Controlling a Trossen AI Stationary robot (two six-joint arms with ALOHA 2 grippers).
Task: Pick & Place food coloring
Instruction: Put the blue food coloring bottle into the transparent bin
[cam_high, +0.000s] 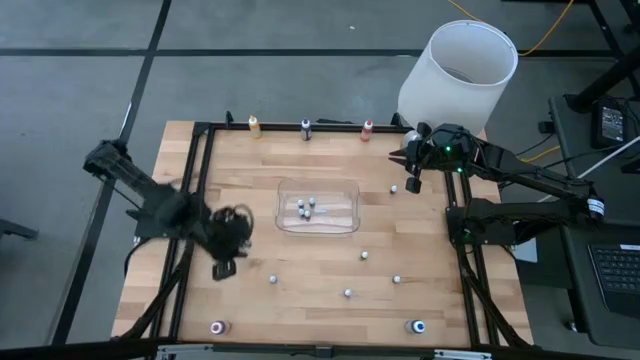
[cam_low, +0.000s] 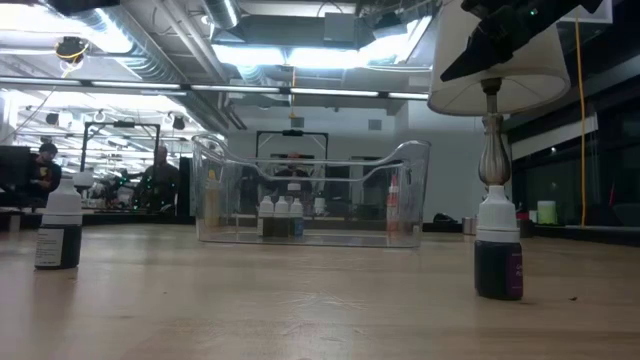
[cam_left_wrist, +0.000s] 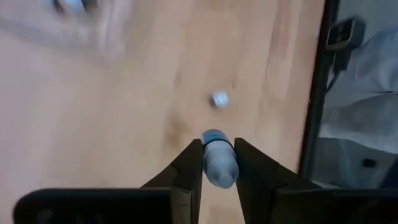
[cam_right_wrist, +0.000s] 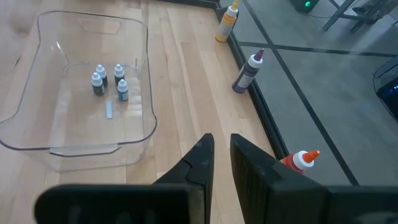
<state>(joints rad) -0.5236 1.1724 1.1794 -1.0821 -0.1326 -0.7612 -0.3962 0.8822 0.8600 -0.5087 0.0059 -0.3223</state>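
Observation:
The food coloring bottles stand upright on their bases at the table's edges: yellow-orange (cam_high: 254, 125), dark purple (cam_high: 306, 128) and red (cam_high: 368, 128) along the far edge, pink (cam_high: 218, 327) and blue (cam_high: 418, 326) along the near edge. No gripper touches them. My left gripper (cam_high: 224, 266) is over the table's left part, shut on a tiny whitish-grey vial (cam_left_wrist: 219, 163). My right gripper (cam_right_wrist: 222, 148) hovers near the far right corner beside the red bottle (cam_right_wrist: 298, 160), open by a narrow gap, with nothing between its fingers. My left gripper pinches the tiny vial's white cap between its two fingers, coming from above and pointing down. The vial's bluish end (cam_left_wrist: 212, 137) sticks out past the fingertips. It is lifted clear of the wood.
A clear plastic tray (cam_high: 340, 228) at the table's middle holds several tiny vials (cam_right_wrist: 107, 79). More of them lie scattered on the wood (cam_high: 365, 255), one close to the left gripper (cam_left_wrist: 219, 99). A white lamp shade (cam_high: 460, 70) stands past the far right corner.

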